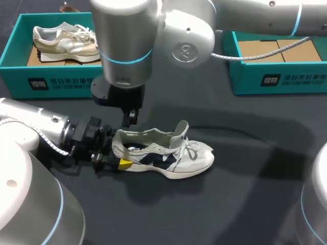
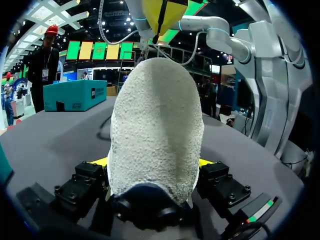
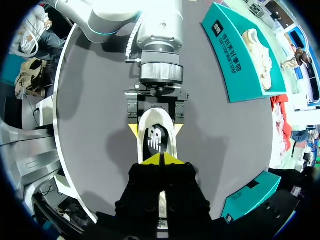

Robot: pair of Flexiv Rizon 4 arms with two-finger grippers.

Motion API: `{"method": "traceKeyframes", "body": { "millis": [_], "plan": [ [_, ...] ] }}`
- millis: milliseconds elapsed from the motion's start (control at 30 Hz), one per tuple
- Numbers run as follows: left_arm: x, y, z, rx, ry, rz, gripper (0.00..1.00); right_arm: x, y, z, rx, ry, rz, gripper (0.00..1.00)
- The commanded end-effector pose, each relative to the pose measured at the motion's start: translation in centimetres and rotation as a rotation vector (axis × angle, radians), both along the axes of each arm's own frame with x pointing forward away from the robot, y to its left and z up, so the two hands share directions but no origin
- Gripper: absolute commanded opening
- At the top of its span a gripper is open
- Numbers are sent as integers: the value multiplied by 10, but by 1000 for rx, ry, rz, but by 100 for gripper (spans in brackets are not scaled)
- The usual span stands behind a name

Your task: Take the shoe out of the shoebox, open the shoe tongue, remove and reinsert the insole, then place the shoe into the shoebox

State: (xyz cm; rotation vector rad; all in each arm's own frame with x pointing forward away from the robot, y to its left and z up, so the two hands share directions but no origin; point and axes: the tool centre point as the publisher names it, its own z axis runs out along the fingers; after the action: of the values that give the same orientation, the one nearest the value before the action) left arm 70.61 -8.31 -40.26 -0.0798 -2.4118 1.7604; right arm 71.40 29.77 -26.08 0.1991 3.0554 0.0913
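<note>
The left gripper [image 1: 117, 157] sits low over the dark table [image 1: 245, 204], near the robot, its arm coming in from the left. It is clamped on the heel of the shoe [image 1: 168, 155]. In the left wrist view the pale, rough heel fills the space between the two fingers [image 2: 206, 162], with a yellow tip pressed to each side.

The shoe is out of any box. It rests upright on its sole near the middle of the table, heel toward the left arm and toe pointing to the robot's right. It is white and grey with dark navy panels. The tongue [image 1: 180, 130] stands up from the opening, and the laces [image 1: 191, 148] lie loose over the forefoot.

Just past the heel, the right gripper [image 1: 131, 118] hangs above the shoe's opening, its arm reaching across from the right past the middle. Its yellow tips are pressed together and nothing shows between them. In the right wrist view the dark insole [image 3: 156, 140] lies inside the shoe just ahead of those tips.

At the table's far edge stand two teal boxes, well apart. The left shoebox [image 1: 15, 61] holds a beige shoe [image 1: 64, 41]. The right shoebox [image 1: 276, 79] shows only its brown cardboard floor.
</note>
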Motion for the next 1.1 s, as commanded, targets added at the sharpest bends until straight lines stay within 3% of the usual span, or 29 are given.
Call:
{"method": "traceKeyframes", "body": {
  "millis": [33, 633, 867, 1100],
  "plan": [
    [-1, 0, -3, 0, 1, 0, 0, 2, 7, -17, 7, 21, 2, 0],
    [-1, 0, -3, 0, 1, 0, 0, -2, 6, -25, 22, 39, -4, 0],
    [-1, 0, -3, 0, 1, 0, 0, 3, 1, -55, 54, 70, 10, 0],
    [-1, 0, -3, 0, 1, 0, 0, 2, 2, -68, 53, 80, 19, 0]
  ]
}}
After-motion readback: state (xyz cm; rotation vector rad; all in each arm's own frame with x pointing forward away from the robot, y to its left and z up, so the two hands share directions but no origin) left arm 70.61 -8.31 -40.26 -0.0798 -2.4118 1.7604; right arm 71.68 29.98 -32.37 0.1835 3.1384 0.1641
